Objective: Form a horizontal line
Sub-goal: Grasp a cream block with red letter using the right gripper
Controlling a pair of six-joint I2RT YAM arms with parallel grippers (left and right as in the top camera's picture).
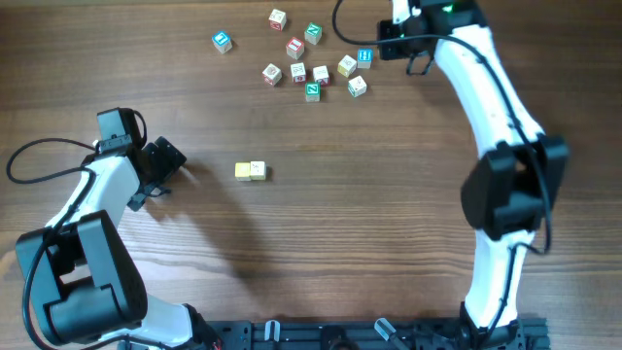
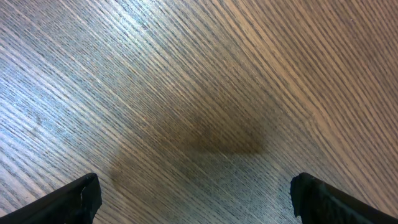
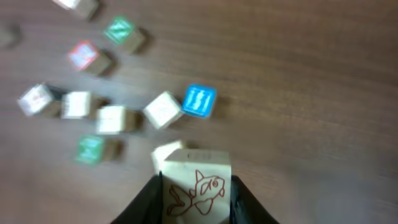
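The horizontal line (image 1: pixel 251 171) comprised two touching cubes, yellowish and cream, on the counter (image 1: pixel 389 243), with its long axis left-right in the overhead view. The right jaws pinched a cream cube (image 3: pixel 198 182) bearing a red fish drawing, well apart to the line's upper right. The left jaws were spread and empty, nearer the line's left end. The white mark on the blue-faced cube (image 3: pixel 199 101) was illegible.
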